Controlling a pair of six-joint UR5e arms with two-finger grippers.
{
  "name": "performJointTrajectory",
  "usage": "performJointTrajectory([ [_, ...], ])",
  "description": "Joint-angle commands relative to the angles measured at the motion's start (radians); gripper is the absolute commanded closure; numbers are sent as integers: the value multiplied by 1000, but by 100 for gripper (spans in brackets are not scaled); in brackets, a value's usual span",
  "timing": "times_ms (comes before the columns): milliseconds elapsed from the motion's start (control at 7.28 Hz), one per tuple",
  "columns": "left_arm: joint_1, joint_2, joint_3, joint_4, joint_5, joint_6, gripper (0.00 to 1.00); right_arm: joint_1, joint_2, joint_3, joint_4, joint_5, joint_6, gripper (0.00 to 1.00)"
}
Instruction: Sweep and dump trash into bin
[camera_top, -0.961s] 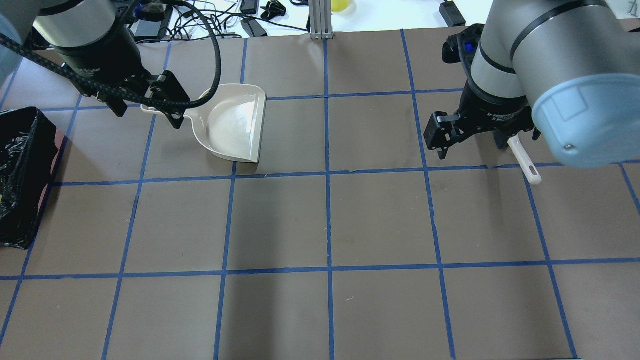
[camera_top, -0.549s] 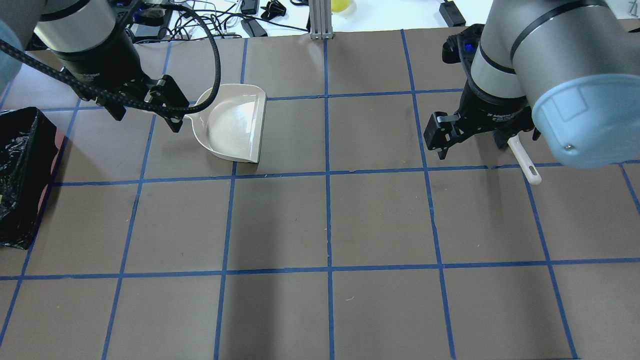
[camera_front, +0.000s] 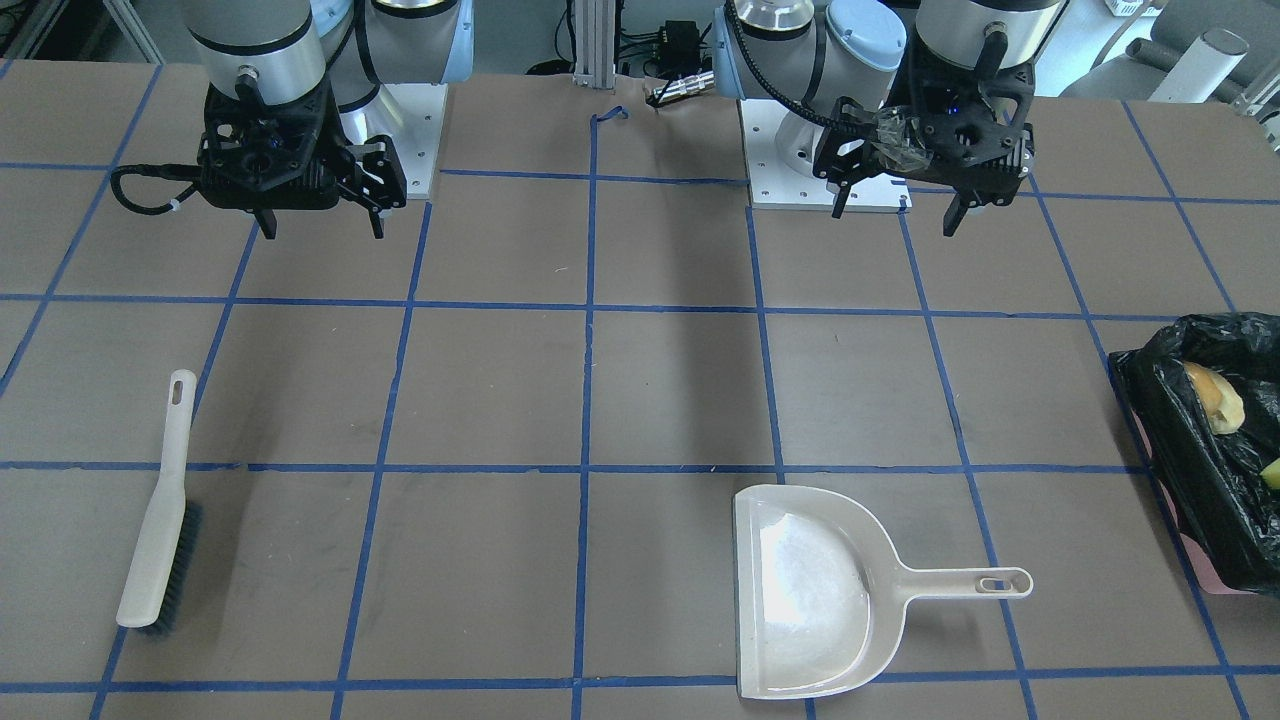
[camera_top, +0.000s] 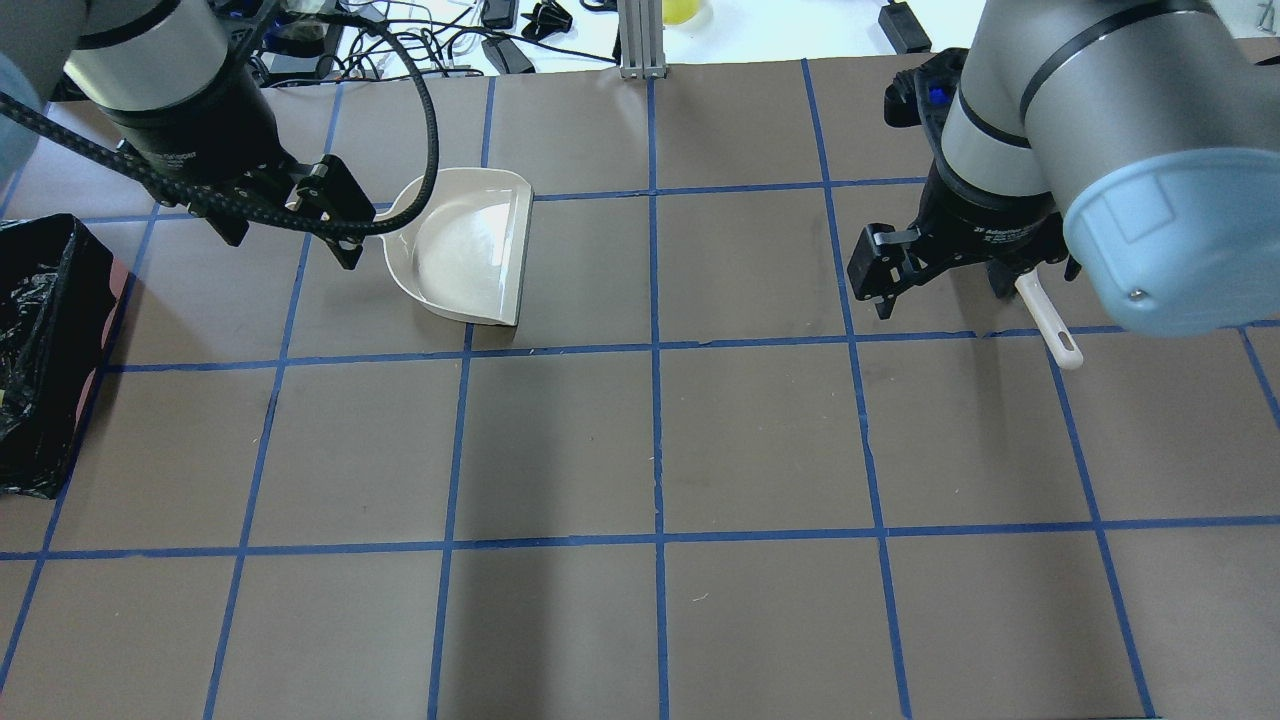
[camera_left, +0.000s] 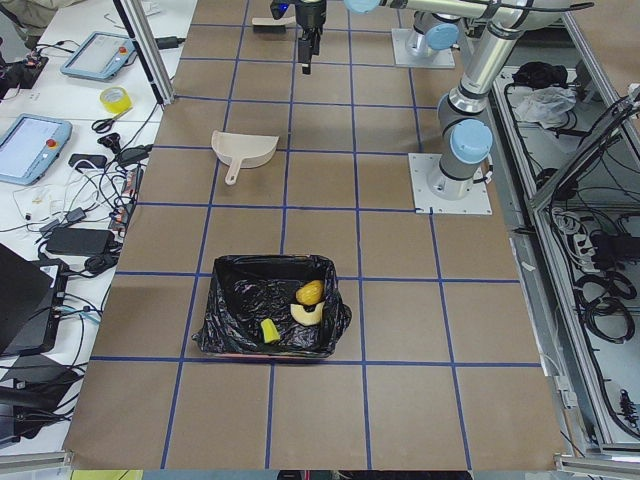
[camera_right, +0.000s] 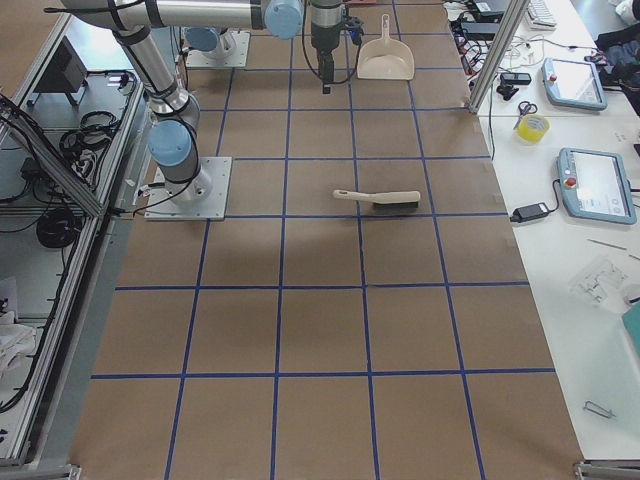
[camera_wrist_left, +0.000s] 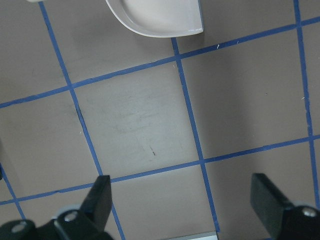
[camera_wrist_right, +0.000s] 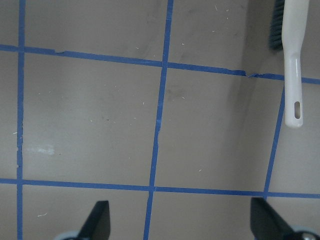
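The bin, lined with a black bag, stands at the table's left end and also shows in the front view and the overhead view. Inside it lie the golden-brown lump, the croissant-like piece and the yellow wedge. My left gripper is open and empty, raised above the table near the beige dustpan's handle; its open fingers show in the left wrist view. My right gripper is open and empty, raised above the table beside the brush.
The beige dustpan lies flat and empty on the table, its handle pointing toward the bin. A beige hand brush lies on the table on my right side; its handle shows in the right wrist view. Cables and devices lie beyond the table's far edge.
My left arm has shifted slightly over the dustpan handle; the dustpan has stayed put. The right arm has not moved.
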Motion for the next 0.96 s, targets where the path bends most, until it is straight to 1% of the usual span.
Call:
performJointTrajectory([
  [0, 2, 3, -2, 0, 0, -8, 0, -1, 1, 0, 0, -2, 0, 0],
  [824, 9, 3, -2, 0, 0, -20, 0, -1, -1, 0, 0, -4, 2, 0],
])
